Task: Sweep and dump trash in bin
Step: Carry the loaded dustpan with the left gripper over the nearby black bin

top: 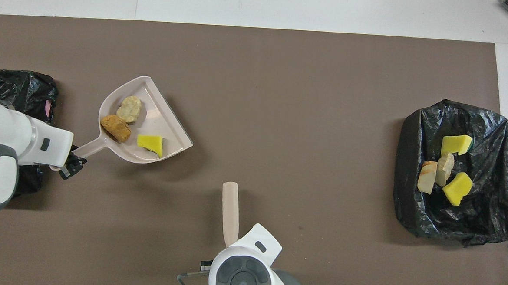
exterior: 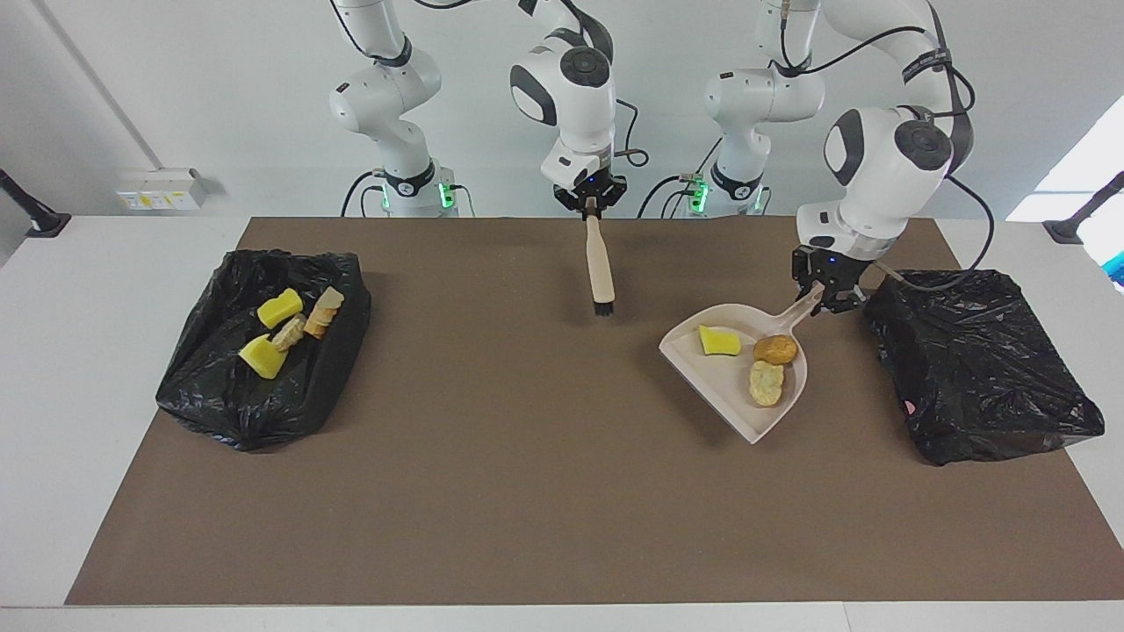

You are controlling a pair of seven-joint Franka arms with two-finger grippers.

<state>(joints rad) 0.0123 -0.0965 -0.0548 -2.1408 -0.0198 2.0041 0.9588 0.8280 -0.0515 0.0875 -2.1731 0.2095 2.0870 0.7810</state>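
Observation:
A beige dustpan (exterior: 713,379) (top: 165,127) hangs just above the brown mat beside the black bag at the left arm's end. My left gripper (exterior: 821,298) (top: 72,166) is shut on its handle. In the pan lie three pieces of trash: a yellow sponge chunk (exterior: 718,341) (top: 150,142), a brown lump (exterior: 775,349) (top: 115,128) and a tan lump (exterior: 766,383) (top: 129,108). My right gripper (exterior: 591,204) is shut on the top of the brush (exterior: 600,268) (top: 230,213), which hangs bristles down over the mat's robot-side middle.
A black-bagged bin (exterior: 219,395) (top: 485,206) at the right arm's end holds several yellow and tan scraps (exterior: 279,307). Another black bag (exterior: 979,364) (top: 18,86) lies at the left arm's end. The brown mat (exterior: 492,491) covers the table's middle.

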